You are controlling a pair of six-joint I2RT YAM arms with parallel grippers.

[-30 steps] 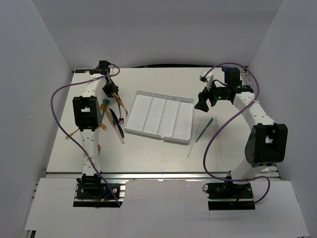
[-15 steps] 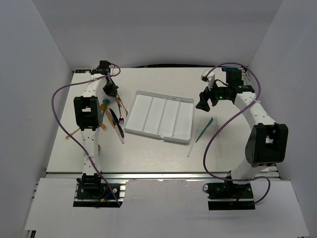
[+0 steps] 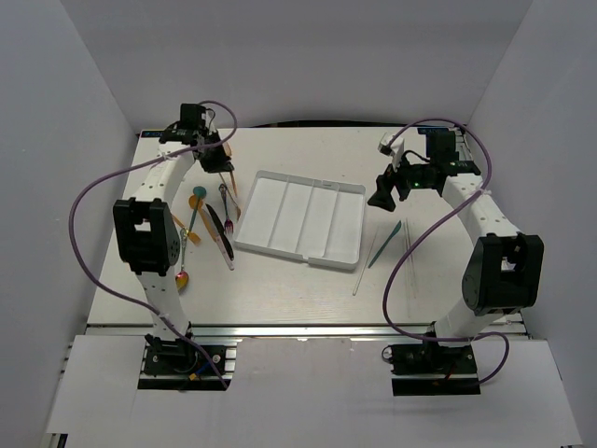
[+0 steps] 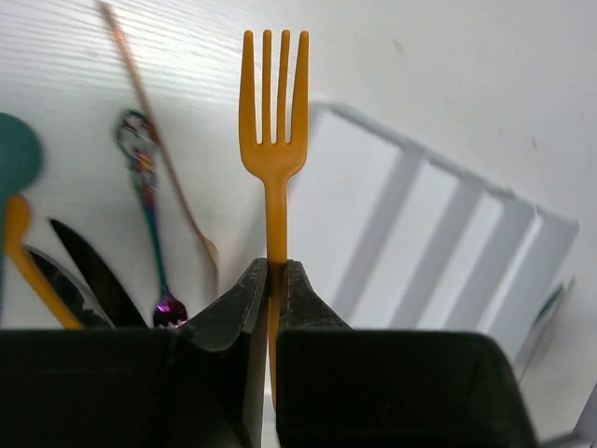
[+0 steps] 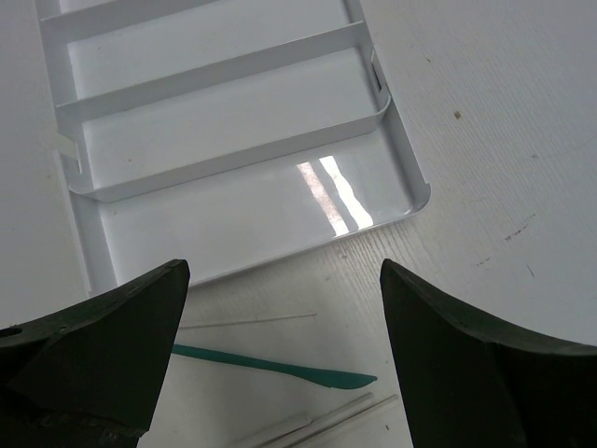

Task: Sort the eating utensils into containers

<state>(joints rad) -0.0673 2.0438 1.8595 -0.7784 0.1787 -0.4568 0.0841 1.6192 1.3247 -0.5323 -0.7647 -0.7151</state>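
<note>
My left gripper (image 3: 220, 162) (image 4: 273, 273) is shut on the handle of an orange fork (image 4: 273, 140), tines pointing away, held above the table by the white tray's (image 3: 280, 210) (image 4: 420, 233) left end. On the table left of the tray lie a teal spoon (image 3: 198, 194) (image 4: 14, 159), an iridescent utensil (image 3: 227, 201) (image 4: 147, 205), black knives (image 3: 215, 220) (image 4: 93, 271) and a gold spoon (image 4: 154, 140). My right gripper (image 3: 382, 196) (image 5: 280, 271) hangs open over the tray's (image 5: 233, 121) right edge, nothing between its fingers. A teal knife (image 3: 384, 245) (image 5: 280, 364) and pale chopsticks (image 3: 359, 271) (image 5: 317, 420) lie right of the tray.
Another spoon (image 3: 182, 277) lies near the left arm's upright link. A purple cable loops out from each arm. White walls close in the table at the back and both sides.
The left gripper has closed on the orange fork and lifted it off the table, the arm swinging up and back. The right arm has not moved.
</note>
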